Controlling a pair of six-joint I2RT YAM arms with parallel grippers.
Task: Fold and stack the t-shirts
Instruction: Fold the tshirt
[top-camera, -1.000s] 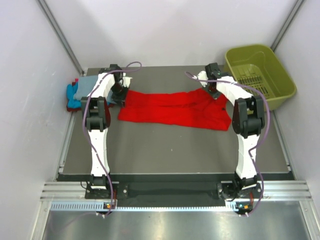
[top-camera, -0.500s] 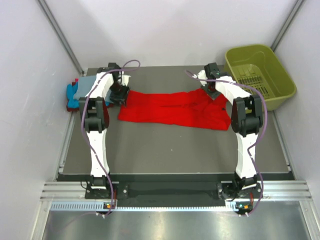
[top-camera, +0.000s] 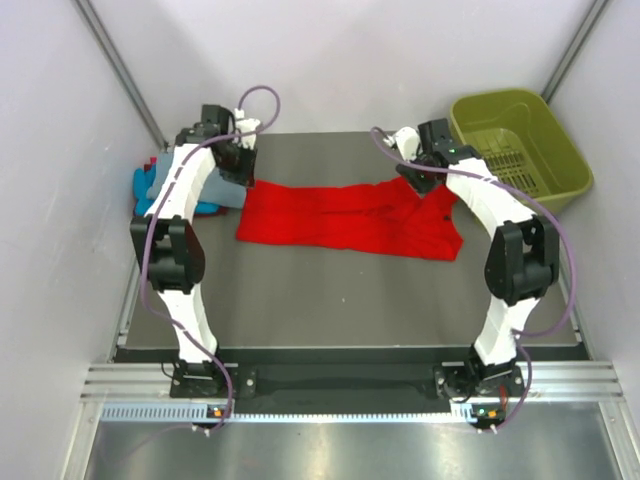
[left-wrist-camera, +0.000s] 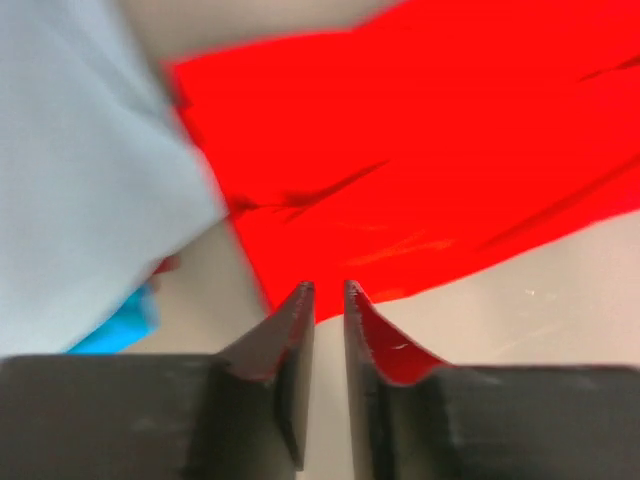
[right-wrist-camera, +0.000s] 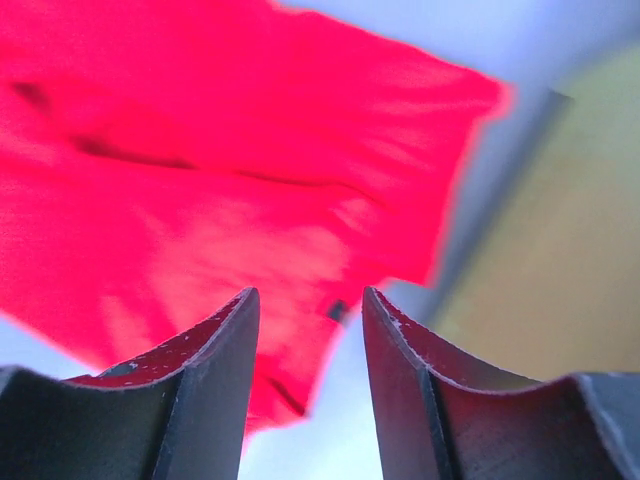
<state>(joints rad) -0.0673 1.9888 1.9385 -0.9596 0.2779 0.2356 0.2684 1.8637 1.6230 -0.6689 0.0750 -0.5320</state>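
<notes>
We hover over the red t-shirt (top-camera: 350, 218), holding nothing.
It lies as a long band across the far half of the table (top-camera: 340, 300). Our left gripper (left-wrist-camera: 327, 290) shows a narrow, empty gap at its left end, beside the grey-blue t-shirt (left-wrist-camera: 90, 170); our right gripper (right-wrist-camera: 305, 300) gapes wider over its right end.
</notes>
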